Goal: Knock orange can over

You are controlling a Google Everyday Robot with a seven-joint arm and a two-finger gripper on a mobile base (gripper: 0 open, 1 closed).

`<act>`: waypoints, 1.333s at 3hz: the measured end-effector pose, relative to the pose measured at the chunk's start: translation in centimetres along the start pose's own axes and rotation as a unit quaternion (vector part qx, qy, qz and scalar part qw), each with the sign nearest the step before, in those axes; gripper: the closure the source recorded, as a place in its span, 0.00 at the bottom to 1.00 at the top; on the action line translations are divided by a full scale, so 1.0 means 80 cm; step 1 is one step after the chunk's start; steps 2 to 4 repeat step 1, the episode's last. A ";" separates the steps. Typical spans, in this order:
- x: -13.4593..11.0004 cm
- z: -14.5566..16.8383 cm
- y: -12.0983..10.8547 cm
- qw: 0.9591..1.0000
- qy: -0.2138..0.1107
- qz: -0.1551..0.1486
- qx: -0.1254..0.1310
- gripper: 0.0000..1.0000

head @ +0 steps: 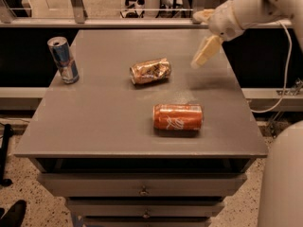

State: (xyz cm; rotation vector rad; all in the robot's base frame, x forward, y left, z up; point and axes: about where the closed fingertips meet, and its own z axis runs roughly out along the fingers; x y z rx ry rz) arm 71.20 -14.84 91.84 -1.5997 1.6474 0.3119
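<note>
The job looks done from where I stand: the orange can (pixel 150 71) lies on its side on the grey tabletop (pixel 104 126), no longer upright, so I'd judge nothing is left but for the arm to clear off.

The gripper (pixel 199 61) hangs above the table's far right part, touching nothing. Its pale fingers (pixel 207 50) are wide open and hold nothing.

The can rests well apart from those fingers, off to their left in the view and a little nearer the front. It is a dull copper-tan with pale mottled markings and looks crumpled.

Nearer the front than the fingertips, a brighter orange soda can (pixel 177 117) also lies flat. Far to their left, a slim blue-and-silver can (pixel 63 59) stands upright.
</note>
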 end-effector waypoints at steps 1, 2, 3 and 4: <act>0.004 -0.002 -0.002 1.000 -0.003 0.006 0.005 0.00; 0.004 -0.002 -0.002 1.000 -0.003 0.006 0.005 0.00; 0.004 -0.002 -0.002 1.000 -0.003 0.006 0.005 0.00; 0.004 -0.002 -0.002 1.000 -0.003 0.006 0.005 0.00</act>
